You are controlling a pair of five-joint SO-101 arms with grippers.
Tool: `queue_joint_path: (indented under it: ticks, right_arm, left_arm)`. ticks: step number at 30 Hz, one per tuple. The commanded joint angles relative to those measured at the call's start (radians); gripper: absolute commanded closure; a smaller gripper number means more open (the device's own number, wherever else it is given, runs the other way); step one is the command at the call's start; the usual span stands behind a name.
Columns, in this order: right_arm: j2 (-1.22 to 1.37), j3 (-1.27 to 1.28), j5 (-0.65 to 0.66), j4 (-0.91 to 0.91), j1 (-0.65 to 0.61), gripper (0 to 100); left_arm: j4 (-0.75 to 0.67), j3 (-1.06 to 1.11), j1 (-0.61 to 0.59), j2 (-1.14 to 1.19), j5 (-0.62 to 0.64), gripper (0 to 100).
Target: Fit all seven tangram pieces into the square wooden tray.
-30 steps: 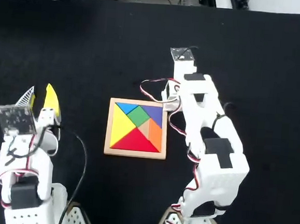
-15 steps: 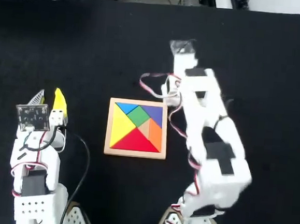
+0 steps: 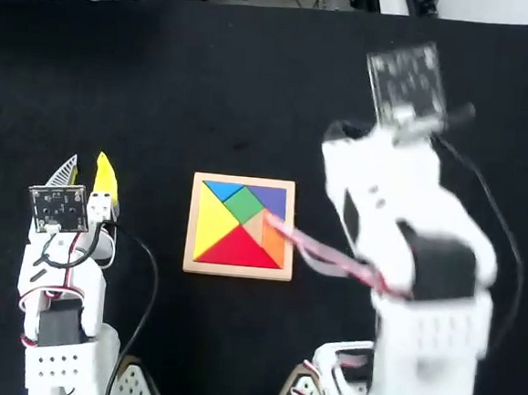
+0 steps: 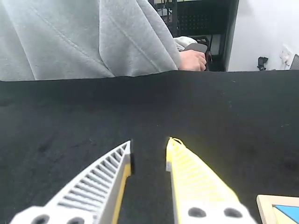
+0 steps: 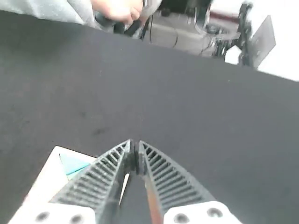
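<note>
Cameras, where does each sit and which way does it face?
High view: fixed above, looking down on the tray, left arm and right arm.
Left wrist view: on the left arm, facing across the table past the open left end effector.
Right wrist view: on the right arm, facing past the shut right end effector.
Shared: all show the tray.

Pale wood on the tray [image 3: 237, 271] rim beside the left gripper [image 4: 149, 147], yellow, red, green, blue, violet, orange, tan on its pieces [image 3: 239, 249], black on the table [image 3: 163, 89], ribbed white and yellow on the left fingers [image 4: 191, 179], ribbed dark grey on the right gripper [image 5: 135, 143].
</note>
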Motion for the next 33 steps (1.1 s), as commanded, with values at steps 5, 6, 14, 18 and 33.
queue_joint_path:
  ticks: [5,6,14,18,33]
  right_arm:
    - [-0.383,0.163,0.02,0.002,0.072,98.3]
    - [-0.421,0.205,0.02,0.002,0.072,98.3]
    - [-0.641,0.622,0.02,-0.14,0.141,98.3]
    - [-0.727,0.843,0.02,-0.285,0.198,98.3]
    - [-1.026,1.219,0.012,-0.413,0.259,98.3]
  left_arm:
    - [0.074,0.022,0.008,-0.006,-0.002,87]
    - [0.097,0.021,0.01,-0.006,-0.002,87]
    - [0.302,0.021,0.021,-0.006,0.0,87]
    - [0.391,0.021,0.022,-0.006,0.0,87]
    - [0.7,0.021,0.021,-0.006,0.0,87]
